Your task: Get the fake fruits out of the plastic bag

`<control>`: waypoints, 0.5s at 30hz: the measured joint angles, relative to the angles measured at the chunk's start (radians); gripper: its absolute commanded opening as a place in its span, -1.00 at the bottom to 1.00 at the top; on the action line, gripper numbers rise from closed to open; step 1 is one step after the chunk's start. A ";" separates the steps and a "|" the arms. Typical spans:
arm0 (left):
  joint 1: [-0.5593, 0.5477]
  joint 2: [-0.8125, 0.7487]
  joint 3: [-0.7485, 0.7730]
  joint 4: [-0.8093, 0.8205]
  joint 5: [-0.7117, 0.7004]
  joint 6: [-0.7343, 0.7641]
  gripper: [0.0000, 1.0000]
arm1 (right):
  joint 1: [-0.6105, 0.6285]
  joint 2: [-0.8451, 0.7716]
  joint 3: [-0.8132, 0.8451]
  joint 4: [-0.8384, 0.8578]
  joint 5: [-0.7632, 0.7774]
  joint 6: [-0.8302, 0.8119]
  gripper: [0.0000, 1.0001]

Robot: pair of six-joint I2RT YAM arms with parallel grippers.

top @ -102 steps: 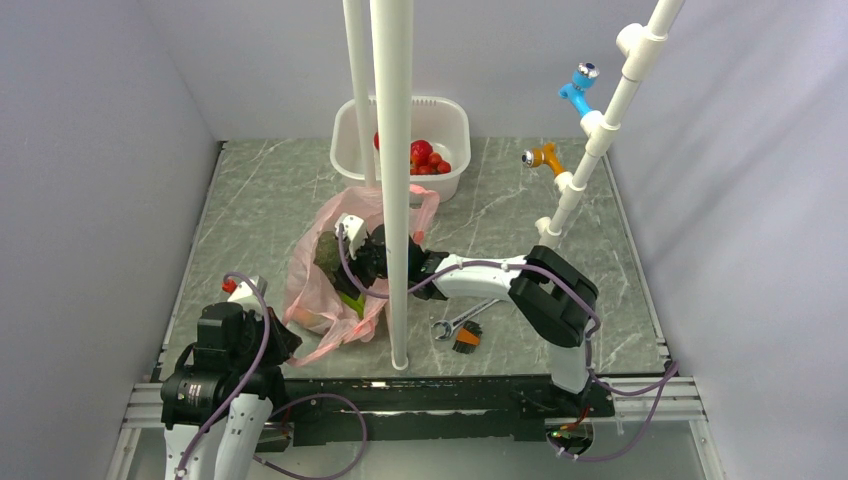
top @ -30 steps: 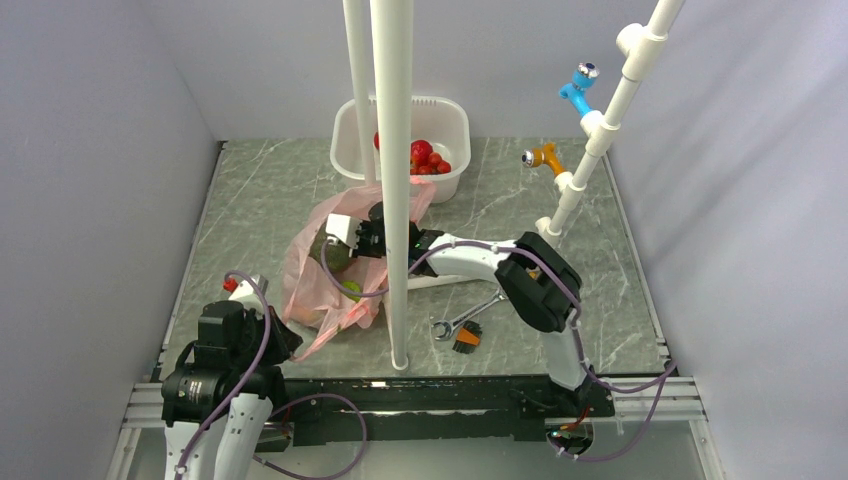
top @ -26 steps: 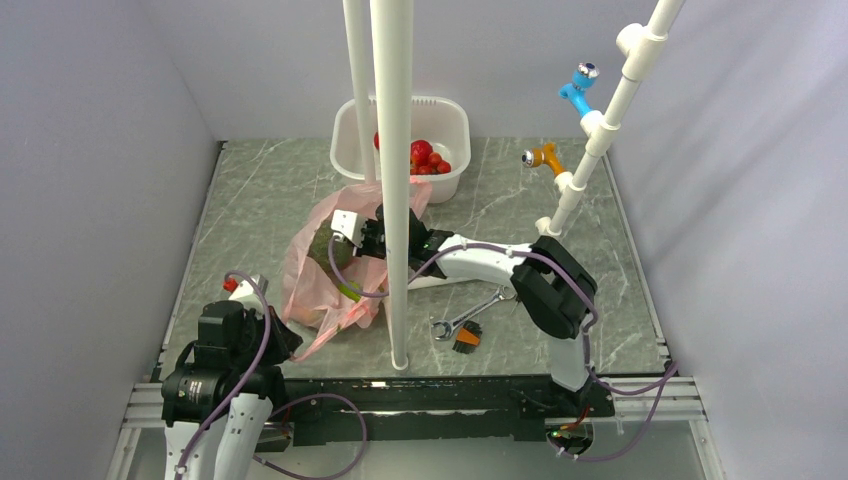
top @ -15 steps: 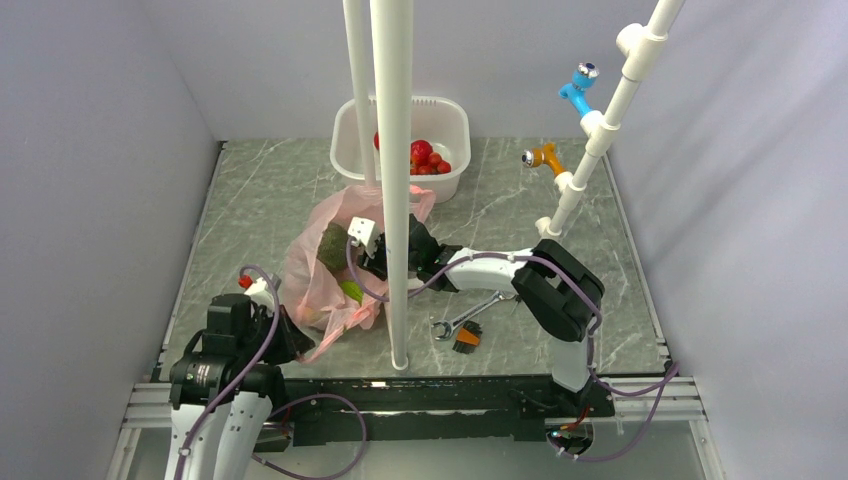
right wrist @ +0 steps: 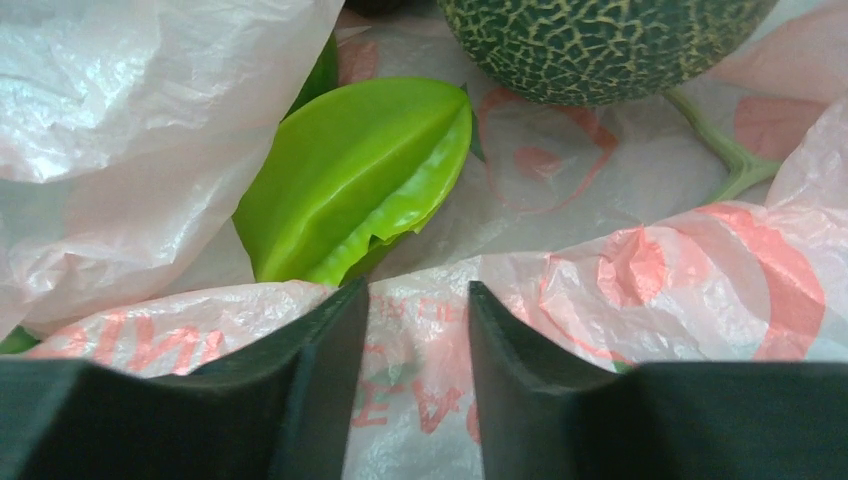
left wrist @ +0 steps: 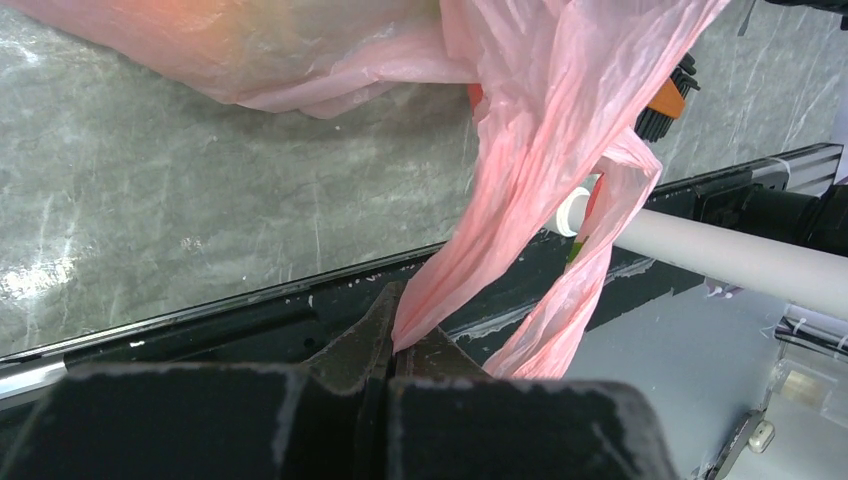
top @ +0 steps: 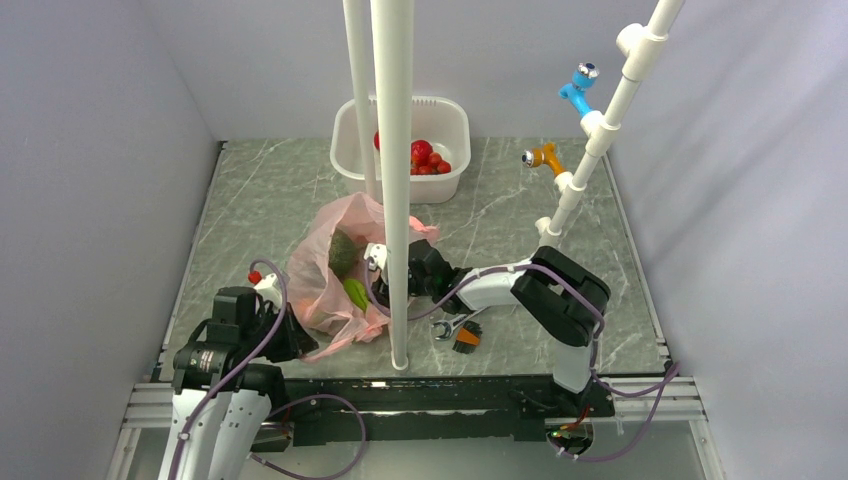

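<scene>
The pink plastic bag (top: 322,280) lies left of centre, mouth facing right. My left gripper (top: 296,338) is shut on the bag's loop handle (left wrist: 480,250) at the table's near edge. My right gripper (top: 378,278) is open at the bag's mouth, its jaws over crinkled pink film (right wrist: 420,340). Just beyond them lie a glossy green elongated fruit (right wrist: 355,180) and a netted dull-green ball (right wrist: 600,40); both show in the top view, the green piece (top: 354,293) and the ball (top: 344,252). Red round fruits (top: 425,157) sit in the white tub (top: 452,128).
A white pole (top: 395,180) stands in front of the bag and hides part of the right gripper. A wrench and an orange-handled tool (top: 462,332) lie right of the pole. A slanted white pipe with blue and orange fittings (top: 590,130) stands at the back right.
My right gripper has moved down deeper into the bag, slightly nearer the front. My left gripper has shifted only slightly right with the handle.
</scene>
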 measured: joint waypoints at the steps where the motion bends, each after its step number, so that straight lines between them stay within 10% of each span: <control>1: -0.005 0.000 0.000 0.000 0.000 0.000 -1.00 | 0.001 -0.009 -0.009 0.006 0.007 0.021 0.07; 15: -0.048 0.050 -0.005 0.007 0.000 0.000 -1.00 | 0.002 -0.017 0.125 -0.035 0.114 -0.007 0.40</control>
